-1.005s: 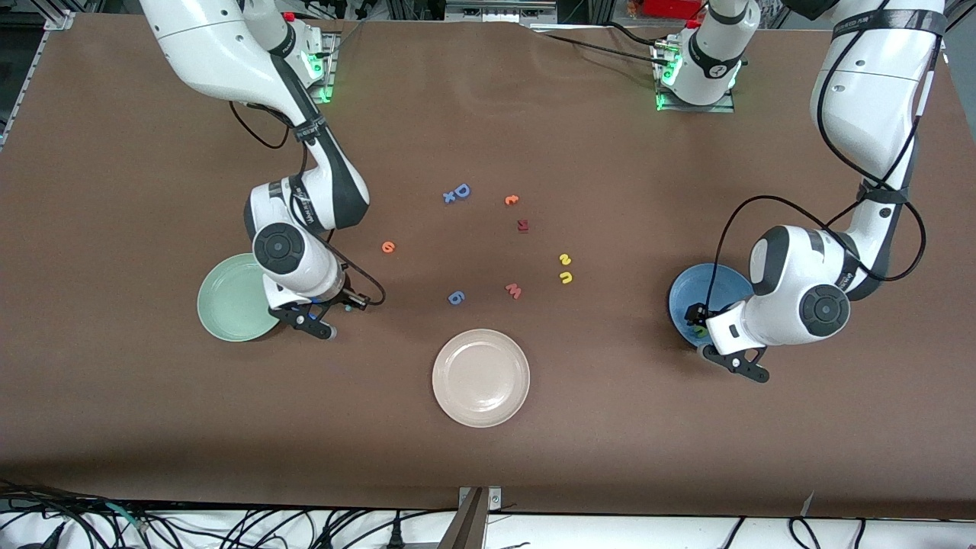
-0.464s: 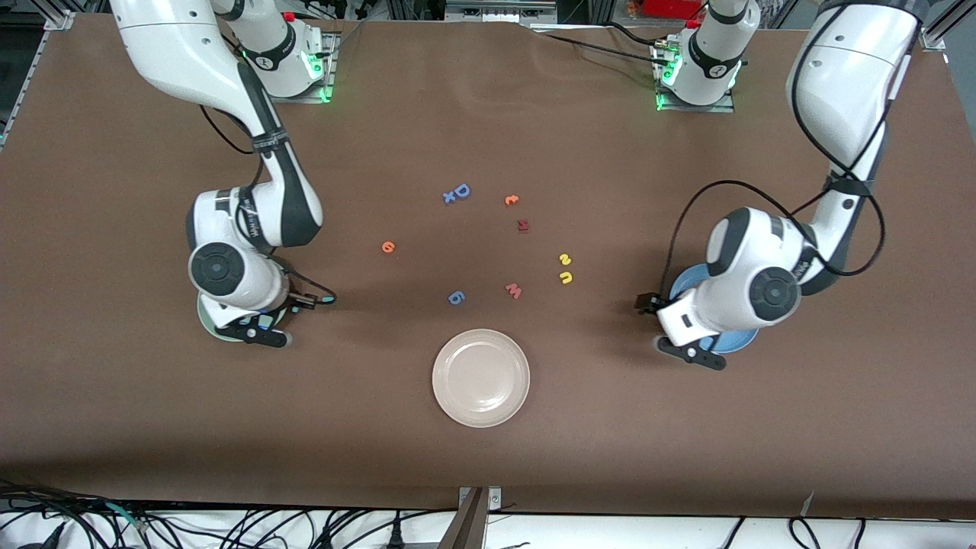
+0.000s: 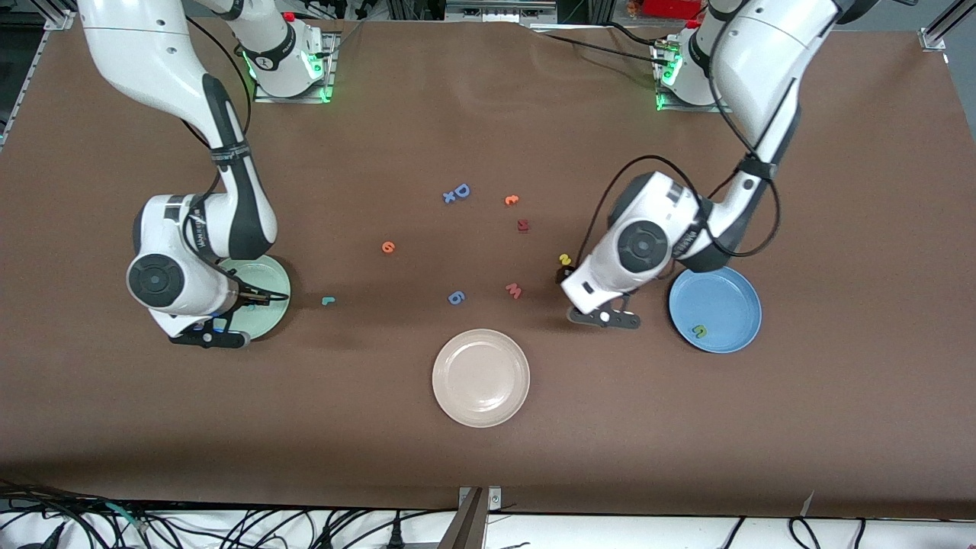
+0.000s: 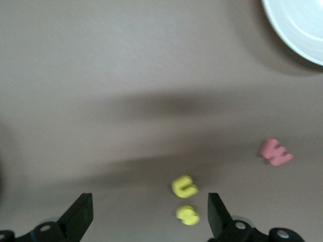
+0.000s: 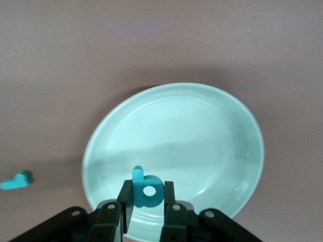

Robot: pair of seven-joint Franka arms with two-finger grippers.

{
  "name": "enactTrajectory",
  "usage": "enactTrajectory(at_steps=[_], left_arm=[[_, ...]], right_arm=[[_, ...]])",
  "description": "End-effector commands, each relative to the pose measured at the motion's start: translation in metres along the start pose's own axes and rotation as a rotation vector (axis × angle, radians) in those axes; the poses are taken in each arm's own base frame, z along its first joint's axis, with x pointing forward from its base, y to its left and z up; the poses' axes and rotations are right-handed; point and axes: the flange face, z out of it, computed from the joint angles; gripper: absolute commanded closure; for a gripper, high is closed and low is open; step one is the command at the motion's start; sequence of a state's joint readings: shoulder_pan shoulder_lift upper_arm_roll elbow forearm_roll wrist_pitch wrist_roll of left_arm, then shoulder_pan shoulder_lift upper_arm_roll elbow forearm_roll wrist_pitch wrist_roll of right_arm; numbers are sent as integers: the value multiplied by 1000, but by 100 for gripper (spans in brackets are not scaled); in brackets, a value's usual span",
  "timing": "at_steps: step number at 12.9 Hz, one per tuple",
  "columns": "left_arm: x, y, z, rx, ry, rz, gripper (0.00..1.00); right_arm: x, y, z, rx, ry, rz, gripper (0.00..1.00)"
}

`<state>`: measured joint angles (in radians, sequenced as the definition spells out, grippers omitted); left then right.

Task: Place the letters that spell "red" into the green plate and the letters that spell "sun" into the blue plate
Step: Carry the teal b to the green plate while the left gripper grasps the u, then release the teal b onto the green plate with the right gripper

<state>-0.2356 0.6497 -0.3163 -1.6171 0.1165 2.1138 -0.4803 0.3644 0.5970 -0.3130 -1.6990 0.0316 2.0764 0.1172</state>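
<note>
Foam letters lay scattered across the brown table (image 3: 114,427) as two arms sorted them, with the cream-white plate (image 3: 480,377) as the marker nearest the front camera. The right tool (image 5: 147,209) hung over the green plate (image 5: 202,131), which sat toward the right arm's end of the table from the cream-white plate, and it was clenched on the teal "d" (image 5: 147,192), apparently carried there to be dropped in. The teal "r" (image 3: 328,300) lay on the table just off that plate's rim, seemingly short of its goal. The orange "e" (image 3: 388,246) waited farther from the camera than the cream-white plate.

The left tool (image 4: 150,214) stood released, fingers spread wide, over the yellow "u" (image 4: 184,186) and yellow "s" (image 4: 187,214), likely lined up to take one of them. Both sat farther from the camera than the cream-white plate, toward the left arm's end, near the pink "w" (image 4: 275,152). The blue plate (image 3: 732,293), farther toward that end, already held the green "n" (image 3: 698,331).
</note>
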Motion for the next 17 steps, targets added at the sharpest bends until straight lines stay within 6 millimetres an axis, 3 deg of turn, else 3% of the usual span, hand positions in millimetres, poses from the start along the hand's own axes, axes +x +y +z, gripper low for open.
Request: enactTrajectory(at_steps=[1, 2, 3, 6, 8, 11, 14, 15, 17], left_arm=[[-11, 7, 17, 52, 34, -2, 0], [-14, 6, 24, 72, 37, 10, 0], [-17, 7, 32, 64, 47, 11, 0], [-25, 4, 54, 32, 70, -20, 0], [-30, 11, 68, 18, 70, -40, 0], [-33, 15, 75, 16, 73, -44, 0], [-36, 17, 89, 8, 73, -35, 3], [-36, 17, 89, 8, 73, -35, 16], [-37, 17, 90, 8, 69, -48, 57]], right_arm=[[1, 10, 2, 1, -8, -30, 45], [1, 7, 0, 7, -5, -22, 13], [1, 5, 0, 9, -3, -18, 0], [-3, -13, -4, 44, -4, -5, 0], [-5, -32, -7, 97, -2, 14, 0], [-8, -69, -12, 139, 30, 69, 0], [-10, -91, -12, 139, 53, 109, 0], [-10, -94, -12, 141, 62, 136, 0], [-9, -101, -8, 143, 74, 148, 0]])
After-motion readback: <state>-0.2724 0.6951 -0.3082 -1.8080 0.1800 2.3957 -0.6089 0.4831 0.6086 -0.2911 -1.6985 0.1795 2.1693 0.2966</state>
